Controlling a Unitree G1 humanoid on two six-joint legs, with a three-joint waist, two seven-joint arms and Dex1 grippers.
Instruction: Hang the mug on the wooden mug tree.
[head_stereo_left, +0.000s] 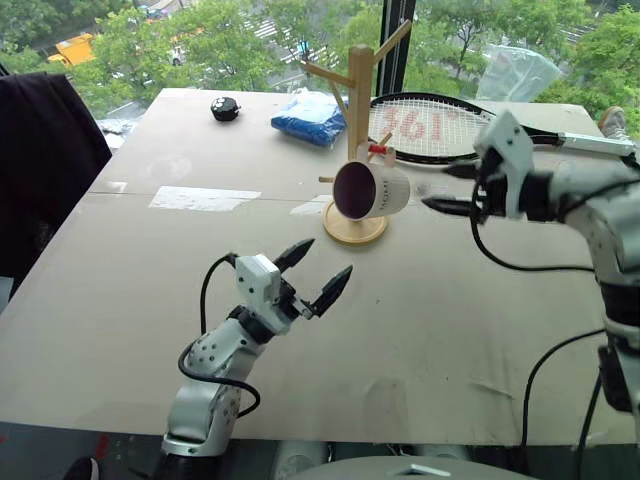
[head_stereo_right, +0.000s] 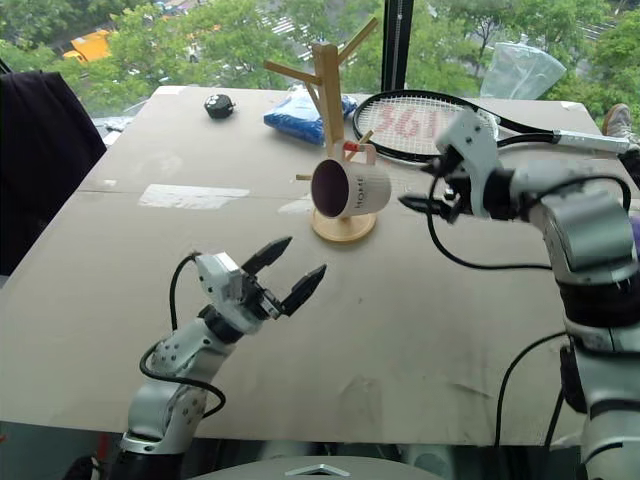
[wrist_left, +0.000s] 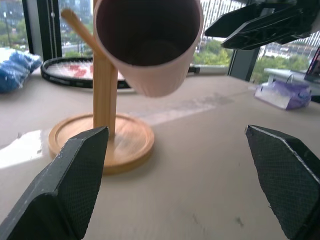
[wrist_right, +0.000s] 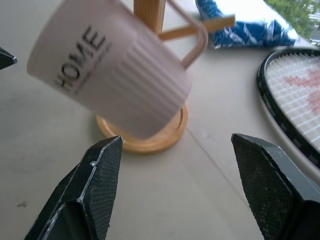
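hovering low, left gripper (head_stereo_left: 312, 268) spread and empty | mug (head_stereo_left: 371, 190) hanging by its handle on a peg of the wooden mug tree (head_stereo_left: 358, 120), tilted | right gripper (head_stereo_left: 452, 190) spread just beside it, a bump could knock it off

Grey arms, black cables, black-fingered pincers

- "HOME" is read in dark capital letters on the ribbed white side of the mug (wrist_right: 112, 75), upper left of the right wrist view; the word runs slantwise, as the mug is tilted.
- The same lettering is seen, very small, on the mug's side at centre of the right eye view.
- Red figures are marked on the strings of the racket (head_stereo_right: 420, 125), upper centre-right of the right eye view; they appear as "361" but cannot be confirmed.
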